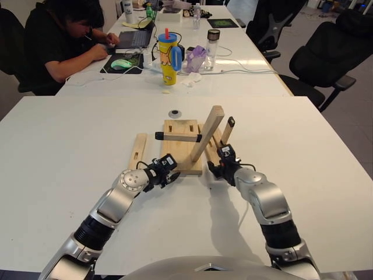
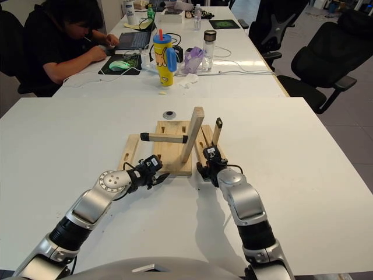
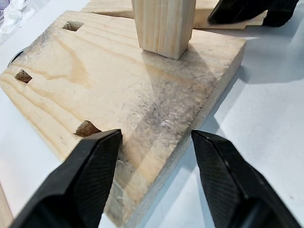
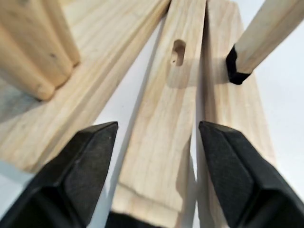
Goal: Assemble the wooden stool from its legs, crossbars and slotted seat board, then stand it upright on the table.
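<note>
- Table point(image 1: 70, 175): white, carries all the stool parts; a second white table stands behind it
- Seat board point(image 1: 182, 158): lies flat near the middle of the table with its slots facing up
- Upright leg point(image 1: 208, 133): thick wooden piece, its foot set on the seat board near the right front corner, leaning away and to the right
- Crossbar point(image 1: 178, 137): rod with a black tip, running level from the upright leg to the left, above the seat board
- Second crossbar point(image 1: 228, 130): thin rod with black ends, standing tilted just right of the upright leg; its lower end rests on a flat leg
- Slotted leg point(image 4: 166, 109): lies flat just right of the seat board, one slot facing up
- Flat leg point(image 4: 228, 114): lies alongside the slotted leg, touching it on the far side from the seat board
- Loose leg point(image 1: 139, 149): lies flat just left of the seat board
- Left hand point(image 3: 156, 138): fingers spread wide at the near left corner of the seat board, one finger over the board top beside a slot, the other over the bare table past the edge; holds nothing
- Right hand point(image 4: 157, 127): fingers spread wide, one on each side of the slotted leg's near end; not clamped on it
- Round object point(image 1: 175, 113): small, dark, on the table beyond the seat board
- Yellow cup point(image 1: 167, 58): on the rear table, with a red straw
- Bottle point(image 1: 213, 48): clear with a dark cap, near the yellow cup
</note>
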